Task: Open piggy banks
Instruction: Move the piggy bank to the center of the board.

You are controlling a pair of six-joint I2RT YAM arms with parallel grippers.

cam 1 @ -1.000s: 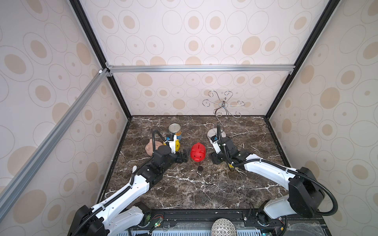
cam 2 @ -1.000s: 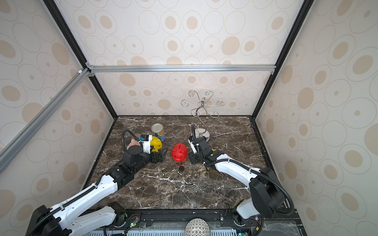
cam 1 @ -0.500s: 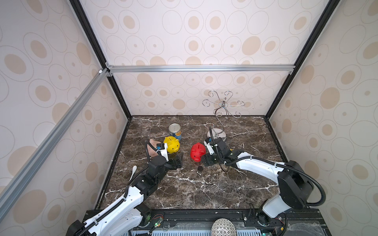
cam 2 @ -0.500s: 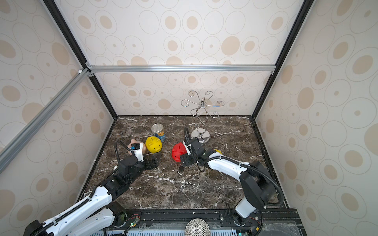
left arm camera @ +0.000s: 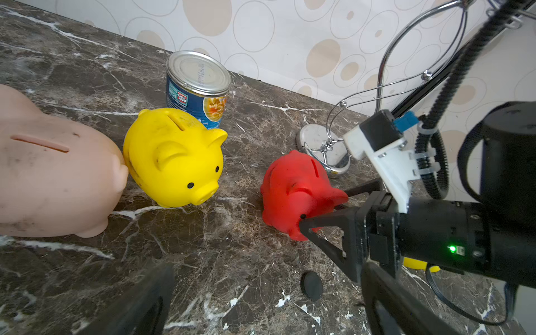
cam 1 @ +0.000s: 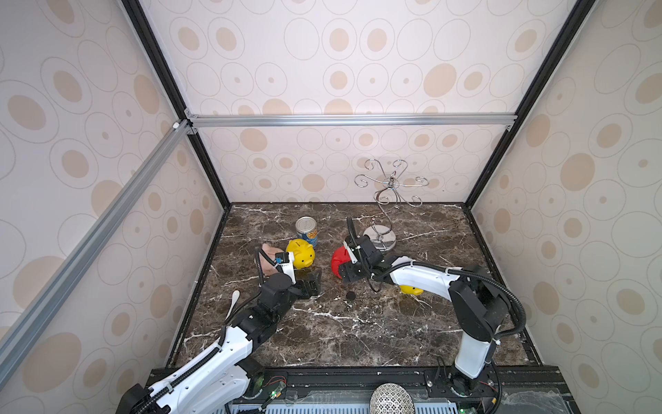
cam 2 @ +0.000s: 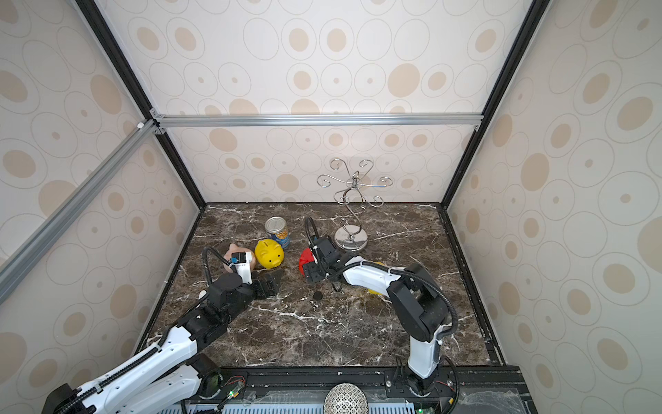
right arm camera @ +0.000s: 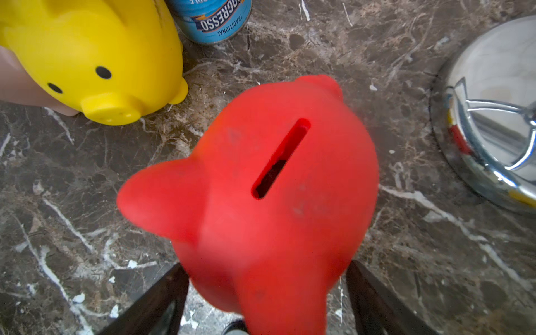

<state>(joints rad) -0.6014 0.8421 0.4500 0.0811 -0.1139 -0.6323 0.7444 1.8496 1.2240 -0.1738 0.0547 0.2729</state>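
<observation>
On the worktop (cam 1: 358, 333) near centre, red piggy bank (right arm camera: 275, 203), head between the fingers (right arm camera: 171, 281) of the right hand (right arm camera: 264, 265): fingers apart, clamping not discernible. Left hand (cam 1: 311, 284) spread wide, empty, near the yellow piggy bank (cam 1: 301, 253). Likely light, hollow, glossy, slippery; best taken across the flanks, underside left reachable.

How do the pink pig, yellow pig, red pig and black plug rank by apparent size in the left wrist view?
1. pink pig, nearest the camera, so true size unsure
2. yellow pig
3. red pig
4. black plug
</observation>
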